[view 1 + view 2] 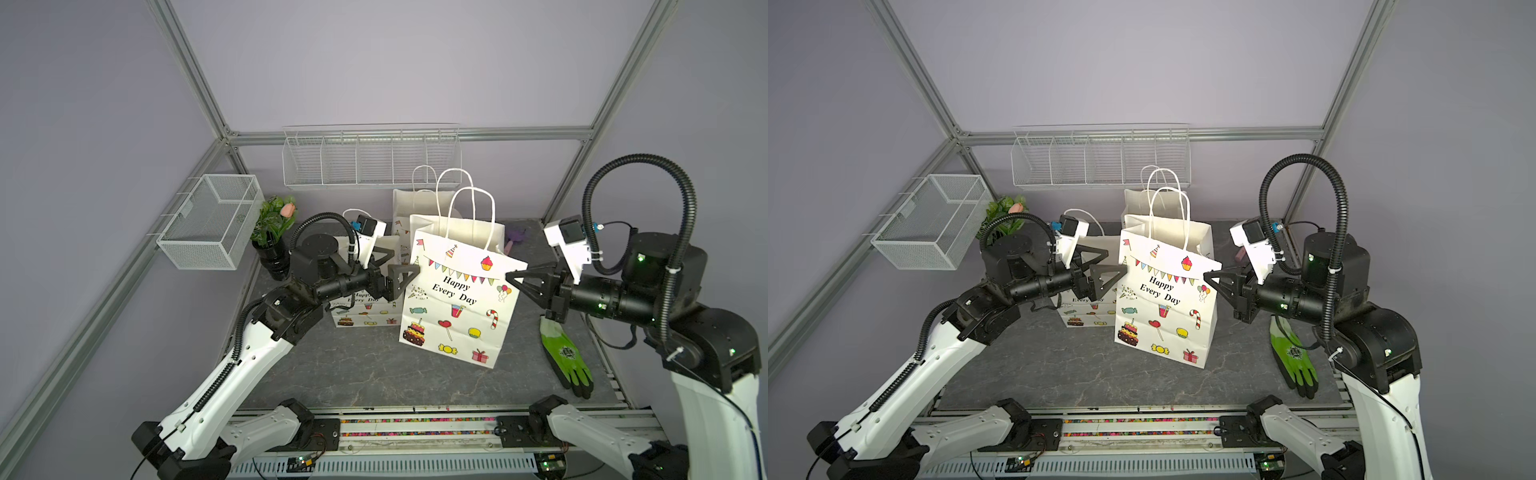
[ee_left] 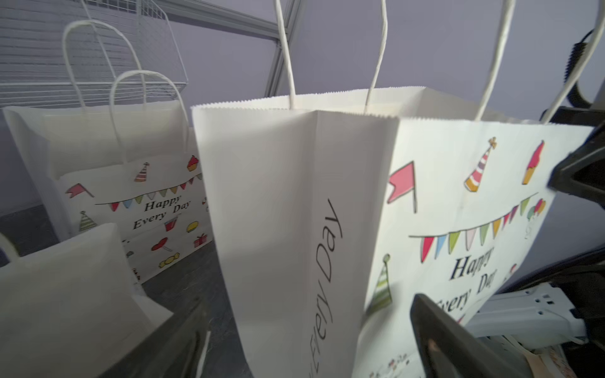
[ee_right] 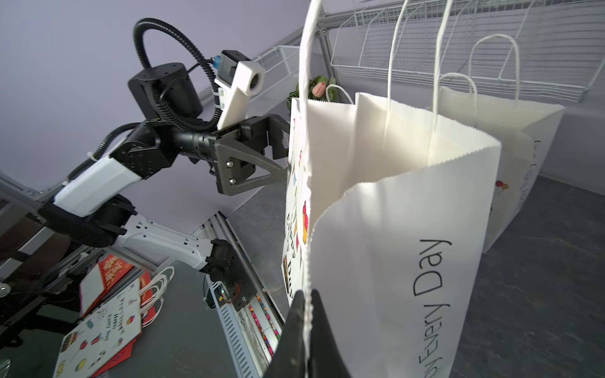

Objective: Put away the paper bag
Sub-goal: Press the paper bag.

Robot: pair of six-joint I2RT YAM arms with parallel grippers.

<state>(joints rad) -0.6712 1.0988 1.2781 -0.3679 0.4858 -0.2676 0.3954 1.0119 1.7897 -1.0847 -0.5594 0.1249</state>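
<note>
The grey table lies in the lower middle of both top views. A wire rack hangs on the back wall, and a mesh basket on the left wall.

The bag, white with party prints and "Happy Every Day", hangs tilted above the table between the two arms, mouth open and handles up. A second bag stands just behind it. A third bag, lower, sits to its left, partly hidden by the left arm.

The left gripper is spread wide at the bag's upper left corner. The left wrist view shows the bag's front left corner fold between its fingers; I cannot tell whether they touch the paper. The right gripper is pinched tight on the bag's upper right corner, with the paper edge running between its fingers.

A green glove lies flat near the table's right edge, under the right arm. A potted plant stands in the back left corner.
</note>
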